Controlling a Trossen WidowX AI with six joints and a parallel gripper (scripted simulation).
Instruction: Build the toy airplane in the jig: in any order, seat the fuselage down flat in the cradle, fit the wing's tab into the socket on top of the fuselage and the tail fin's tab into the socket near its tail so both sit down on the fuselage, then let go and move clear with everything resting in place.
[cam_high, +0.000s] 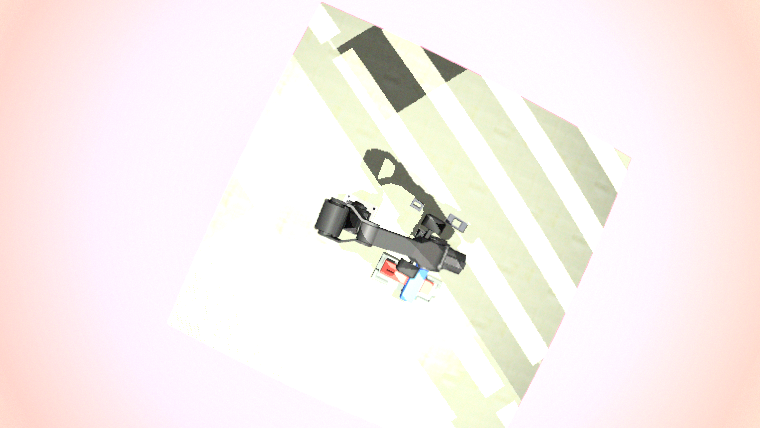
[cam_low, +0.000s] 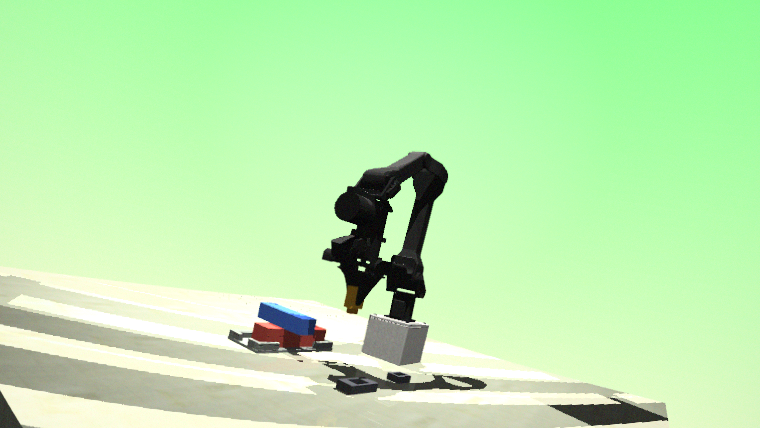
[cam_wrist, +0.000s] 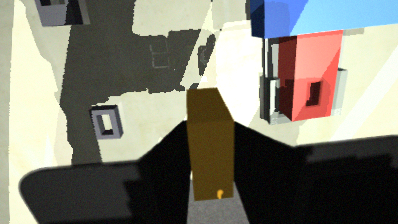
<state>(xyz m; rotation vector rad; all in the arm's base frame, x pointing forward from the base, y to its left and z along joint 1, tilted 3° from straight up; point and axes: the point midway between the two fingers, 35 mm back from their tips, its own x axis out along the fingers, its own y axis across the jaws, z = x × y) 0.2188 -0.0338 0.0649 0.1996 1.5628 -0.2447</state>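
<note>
The red fuselage (cam_high: 392, 270) (cam_low: 265, 332) (cam_wrist: 312, 55) lies in the grey cradle (cam_low: 264, 345) (cam_wrist: 342, 90) and looks flat. The blue wing (cam_high: 413, 287) (cam_low: 287, 317) (cam_wrist: 340, 20) lies across the top of the fuselage; its tab is hidden. The tail socket (cam_wrist: 314, 95) shows as an empty dark slot near the fuselage's end in the wrist view. My gripper (cam_low: 353, 292) (cam_wrist: 204, 125) is shut on the yellow-brown tail fin (cam_low: 351, 301) (cam_wrist: 212, 165). It holds the fin upright, above table height and to the side of the fuselage's tail end, not touching it.
A small dark square frame (cam_high: 412, 204) (cam_low: 396, 379) (cam_wrist: 118, 125) and a larger one (cam_high: 451, 219) (cam_low: 348, 388) (cam_wrist: 55, 19) lie on the table near the arm. The grey base block (cam_low: 394, 340) stands beside the cradle in the exterior view. Striped shadows cross the table.
</note>
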